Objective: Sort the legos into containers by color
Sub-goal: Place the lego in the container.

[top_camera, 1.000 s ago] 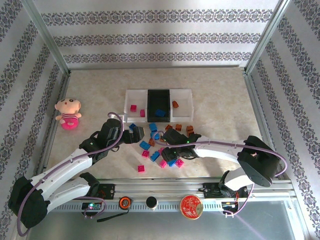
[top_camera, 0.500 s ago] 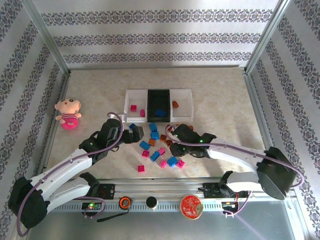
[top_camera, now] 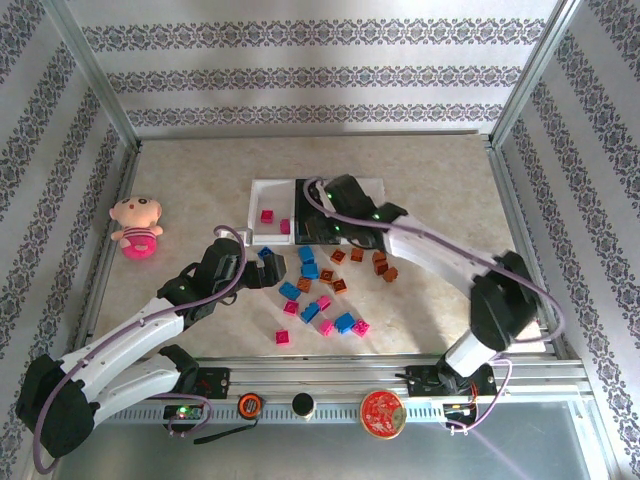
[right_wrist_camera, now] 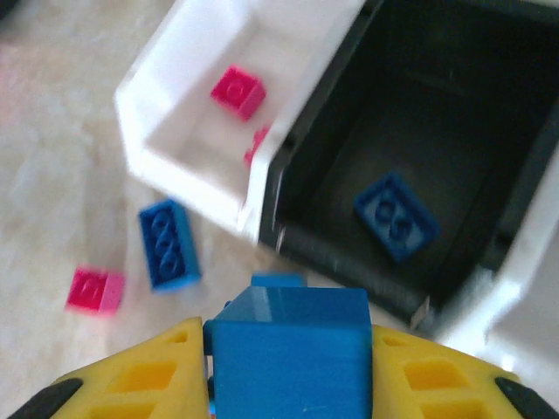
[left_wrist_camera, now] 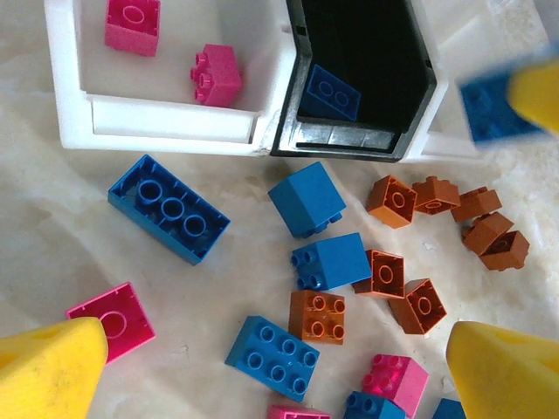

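My right gripper (right_wrist_camera: 288, 371) is shut on a blue lego (right_wrist_camera: 288, 336), held over the near edge of the black middle container (right_wrist_camera: 349, 253), where a blue brick (right_wrist_camera: 396, 216) lies. From above, this gripper (top_camera: 325, 212) sits at the black tray (top_camera: 320, 186). Two pink bricks (left_wrist_camera: 133, 21) lie in the left white container (left_wrist_camera: 166, 118). My left gripper (left_wrist_camera: 279, 371) hangs open over loose blue (left_wrist_camera: 306, 198), orange-brown (left_wrist_camera: 317, 315) and pink (left_wrist_camera: 110, 320) legos in front of the trays. Seen from above, it (top_camera: 264, 270) is at the pile's left edge.
A pink plush doll (top_camera: 136, 227) lies at the far left of the table. The right arm (top_camera: 440, 260) stretches diagonally over the right white tray (top_camera: 372, 186) and the pile's right side. Metal frame posts edge the table.
The right gripper closed on a blue brick in the pile, lifted it and swung away to the far side, over the black tray. The left arm has stayed still.
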Motion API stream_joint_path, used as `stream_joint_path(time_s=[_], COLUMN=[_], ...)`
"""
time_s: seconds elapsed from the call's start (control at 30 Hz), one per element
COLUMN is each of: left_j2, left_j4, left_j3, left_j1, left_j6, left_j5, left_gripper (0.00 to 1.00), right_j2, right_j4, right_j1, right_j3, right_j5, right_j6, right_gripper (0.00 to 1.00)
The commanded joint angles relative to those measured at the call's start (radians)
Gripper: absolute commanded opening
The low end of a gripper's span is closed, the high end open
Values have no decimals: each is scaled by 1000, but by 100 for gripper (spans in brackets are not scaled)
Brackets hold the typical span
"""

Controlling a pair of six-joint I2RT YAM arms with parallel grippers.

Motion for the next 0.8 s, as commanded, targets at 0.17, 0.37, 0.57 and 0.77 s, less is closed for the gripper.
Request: stream_joint_path(time_s=[0.17, 0.37, 0.57, 0.77], left_j2=[-14, 29, 135, 319], left_j4=[-90, -77, -1, 121], left_j3=[12, 4, -9, -9], left_j1=[11, 77, 128, 152], left_j6=[-4, -10, 3, 13], left_j5=[-51, -4, 7, 32], left_gripper=[100, 98, 92, 77], right_j2=[264, 347, 262, 101], right_j4=[2, -9, 31, 116], right_j1=[-82, -99, -103, -88], right_j3=[243, 339, 269, 69], right_j5=[45, 8, -31, -50], right_j6=[-10, 1, 19, 39], right_gripper=[35, 57, 63, 63])
